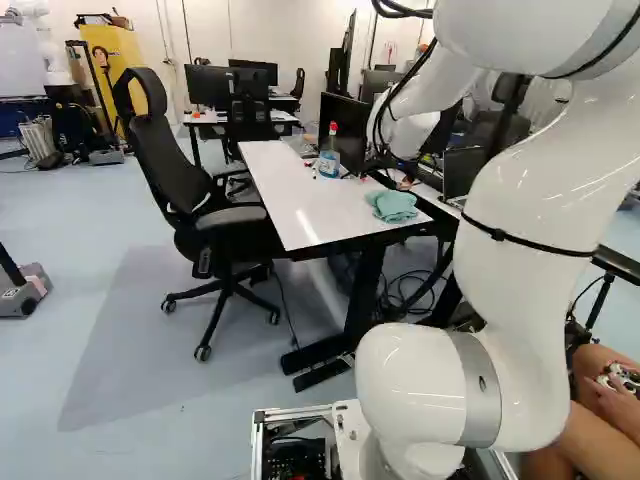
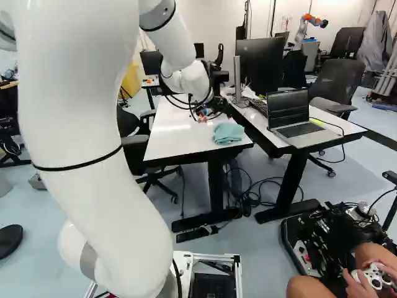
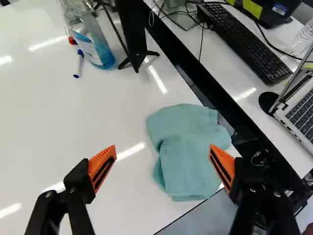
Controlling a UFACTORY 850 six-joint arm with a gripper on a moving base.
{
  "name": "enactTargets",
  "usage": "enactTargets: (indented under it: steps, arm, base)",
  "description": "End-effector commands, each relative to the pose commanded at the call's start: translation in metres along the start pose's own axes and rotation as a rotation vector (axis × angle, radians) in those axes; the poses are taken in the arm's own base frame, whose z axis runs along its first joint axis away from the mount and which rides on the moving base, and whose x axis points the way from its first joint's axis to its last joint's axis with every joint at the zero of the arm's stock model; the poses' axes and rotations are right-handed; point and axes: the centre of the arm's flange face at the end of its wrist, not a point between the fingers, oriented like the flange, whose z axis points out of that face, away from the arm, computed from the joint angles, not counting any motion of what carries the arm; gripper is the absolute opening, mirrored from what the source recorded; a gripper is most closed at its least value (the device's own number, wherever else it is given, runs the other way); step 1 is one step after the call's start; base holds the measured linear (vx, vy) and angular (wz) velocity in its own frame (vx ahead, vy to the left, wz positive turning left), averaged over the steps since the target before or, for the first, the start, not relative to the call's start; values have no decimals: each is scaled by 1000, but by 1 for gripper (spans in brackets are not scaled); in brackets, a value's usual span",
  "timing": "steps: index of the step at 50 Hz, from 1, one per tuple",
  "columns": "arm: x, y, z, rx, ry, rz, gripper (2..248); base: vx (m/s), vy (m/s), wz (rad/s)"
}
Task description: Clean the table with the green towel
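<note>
Above the table, my gripper [image 2: 211,107] hangs in the right base view, partly hidden by cables and the arm. The wrist view shows the gripper [image 3: 162,159] open, its orange-padded fingers wide apart with nothing gripped. Ahead of the fingers, nearer the right-hand one, the folded green towel [image 3: 188,152] lies on the white table [image 3: 112,112] close to its edge. In the left base view the towel [image 1: 392,205] rests at the near right corner of the table [image 1: 300,215].
On the table stand a blue spray bottle [image 3: 93,41] with a marker [image 3: 78,63] beside it and a monitor [image 1: 343,132]. A second table holds a keyboard [image 3: 244,41] and a laptop [image 2: 294,118]. An office chair [image 1: 190,190] stands alongside. A person's hands [image 2: 366,279] hold a controller.
</note>
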Motion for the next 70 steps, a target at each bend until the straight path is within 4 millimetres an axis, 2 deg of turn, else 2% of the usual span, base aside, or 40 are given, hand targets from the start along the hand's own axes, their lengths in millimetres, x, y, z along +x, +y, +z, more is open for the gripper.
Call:
enactTargets:
  steps: [15,36,49,70]
  arm:
    - [-44,-21,-12,31,83,-25,247]
    - [-116,-47,-35,81,208,-59,247]
    - [-158,-56,-49,109,276,-74,247]
    - [-214,-65,-69,148,363,-92,247]
  base:
    - [0,0,0]
    - [0,0,0]
    - [0,0,0]
    - [0,0,0]
